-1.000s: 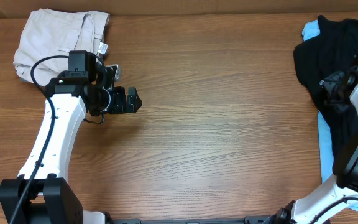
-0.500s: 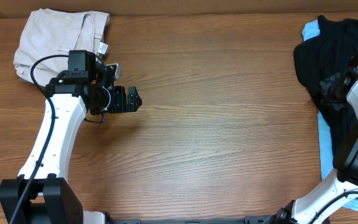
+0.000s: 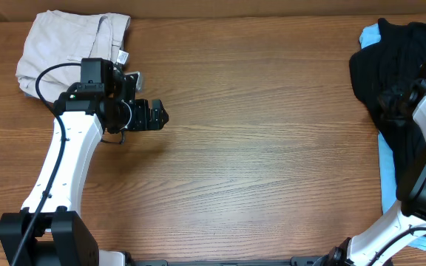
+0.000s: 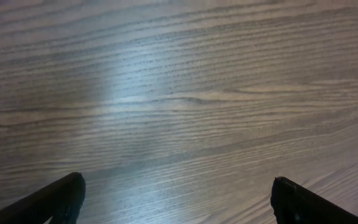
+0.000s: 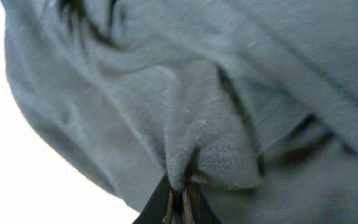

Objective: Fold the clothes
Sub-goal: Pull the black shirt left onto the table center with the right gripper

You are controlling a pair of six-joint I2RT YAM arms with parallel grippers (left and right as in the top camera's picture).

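Clothes are heaped at both ends of the worktop (image 3: 257, 148). A black shirt (image 3: 390, 66) is bunched directly under the right tool (image 3: 394, 100). Beige trousers (image 3: 58, 44) are seen near the left tool (image 3: 157, 116), behind it. A light-blue garment (image 3: 385, 174) is partly covered by the shirt. A fold of the shirt is pinched in the right tool's pressed-together jaws. The left tool is spread wide over bare wood.

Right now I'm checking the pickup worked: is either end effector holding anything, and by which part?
The right end effector is shut on the black shirt, pinching a bunched fold of fabric. The left end effector is open, holding nothing.
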